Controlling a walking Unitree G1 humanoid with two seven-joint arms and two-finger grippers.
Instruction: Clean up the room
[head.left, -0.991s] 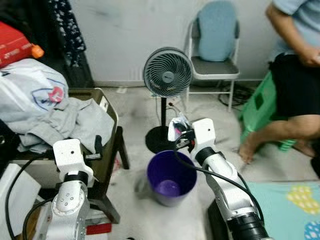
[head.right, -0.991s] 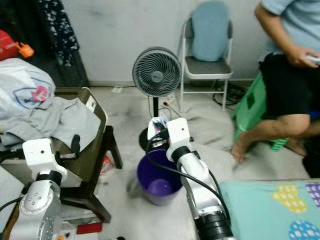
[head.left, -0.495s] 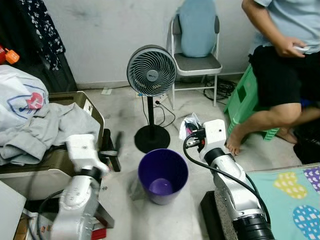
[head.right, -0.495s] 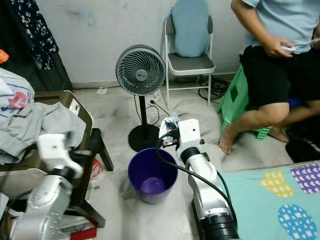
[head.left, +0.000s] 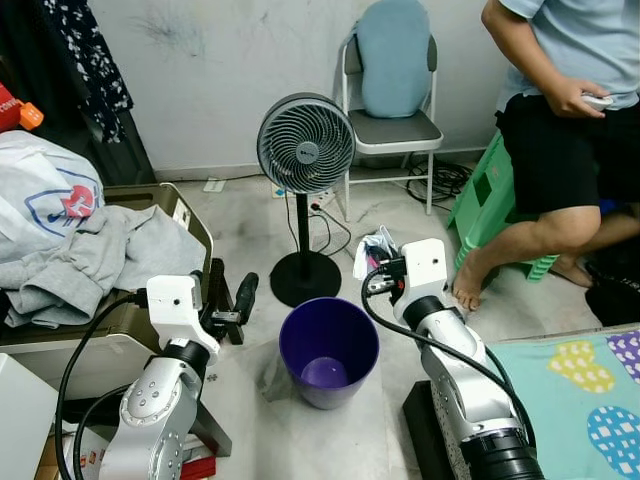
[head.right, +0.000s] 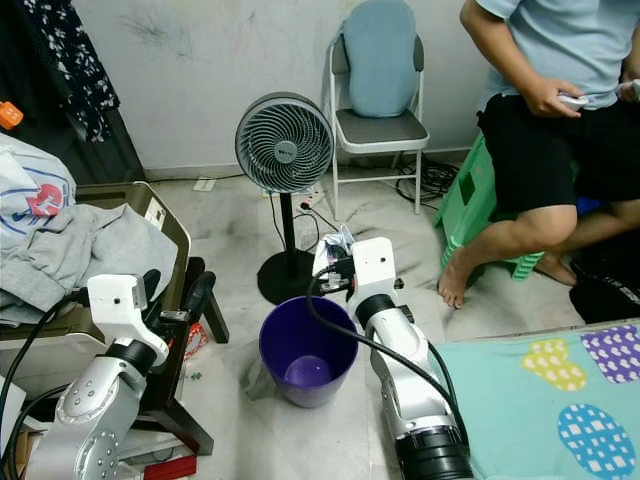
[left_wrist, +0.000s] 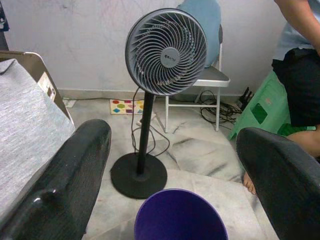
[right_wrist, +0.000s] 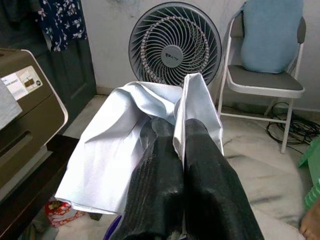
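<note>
A purple bin (head.left: 330, 350) stands on the floor between my arms, with nothing in it. My right gripper (head.left: 377, 278) hangs just beyond the bin's far right rim, shut on a crumpled silvery-white wrapper (head.left: 378, 246). In the right wrist view the wrapper (right_wrist: 125, 155) drapes over the closed black fingers (right_wrist: 165, 195). My left gripper (head.left: 230, 298) is open to the left of the bin at rim height. Its two fingers (left_wrist: 65, 185) stand wide apart, with the bin (left_wrist: 180, 215) low between them.
A standing fan (head.left: 305, 145) is right behind the bin, its cord trailing on the floor. A folding chair (head.left: 390, 110) stands by the wall. A person (head.left: 570, 110) sits on a green stool (head.left: 490, 200) at right. Clothes (head.left: 100, 255) lie on a storage box at left.
The camera has shifted. My left gripper has swung forward from beside the clothes to the bin's left side. My right gripper still holds the wrapper near the bin's far rim.
</note>
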